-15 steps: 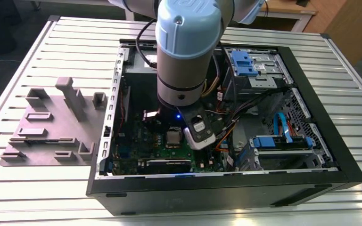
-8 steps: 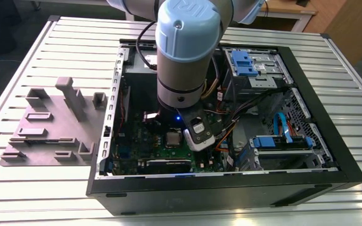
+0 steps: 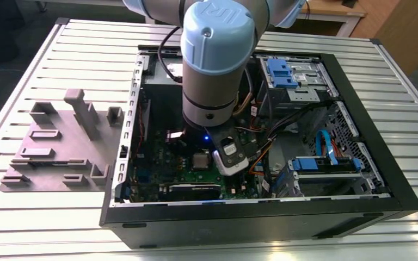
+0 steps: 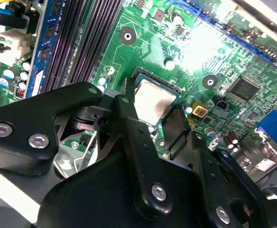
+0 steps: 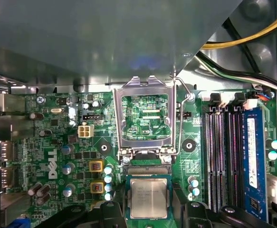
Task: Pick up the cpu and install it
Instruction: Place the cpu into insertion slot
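Fingers (image 4: 128,118) straddle cpu (image 5: 148,197) in socket (image 5: 148,169)

Black gripper (image 4: 152,111) sits nearest the lens in the second wrist view, and its fingers cover the cpu's near edge and one corner. Jaws apart, one finger on each side of the cpu; contact with its edges hard to make out. Cpu lies flat in the socket, metal top up, edges parallel to the socket's. It is square, so no long axis. Frame (image 5: 145,118) stands swung open just beside it, memory slots (image 5: 221,156) near. In the exterior view the arm (image 3: 213,60) hides much of the case (image 3: 267,225) interior, and the cpu is a small grey patch.
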`<control>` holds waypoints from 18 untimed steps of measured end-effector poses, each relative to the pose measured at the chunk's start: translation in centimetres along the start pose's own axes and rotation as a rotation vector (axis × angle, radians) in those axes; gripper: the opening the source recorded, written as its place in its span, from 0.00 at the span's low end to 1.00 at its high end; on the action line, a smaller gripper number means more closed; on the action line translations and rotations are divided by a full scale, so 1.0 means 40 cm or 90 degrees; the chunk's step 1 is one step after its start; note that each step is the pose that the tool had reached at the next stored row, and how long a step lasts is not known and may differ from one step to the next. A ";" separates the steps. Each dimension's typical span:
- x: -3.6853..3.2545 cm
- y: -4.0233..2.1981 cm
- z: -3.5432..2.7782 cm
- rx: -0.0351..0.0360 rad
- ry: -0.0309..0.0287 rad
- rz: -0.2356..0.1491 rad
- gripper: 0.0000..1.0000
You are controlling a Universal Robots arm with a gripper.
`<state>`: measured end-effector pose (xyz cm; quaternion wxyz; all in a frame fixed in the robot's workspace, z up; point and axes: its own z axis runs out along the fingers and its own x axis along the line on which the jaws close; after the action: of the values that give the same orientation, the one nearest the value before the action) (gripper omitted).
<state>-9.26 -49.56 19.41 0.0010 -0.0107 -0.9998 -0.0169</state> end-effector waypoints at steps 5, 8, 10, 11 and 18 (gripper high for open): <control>0.000 0.001 0.004 -0.0006 -0.0001 0.000 0.47; 0.000 0.001 0.006 -0.0004 0.0000 -0.001 0.47; 0.000 0.001 0.007 -0.0006 -0.0001 -0.002 0.47; 0.000 0.001 0.007 -0.0006 0.0000 -0.002 0.47; 0.000 0.002 0.009 -0.0007 -0.0001 -0.002 0.47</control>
<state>-9.24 -49.46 19.07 0.0008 -0.0092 -0.9998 -0.0175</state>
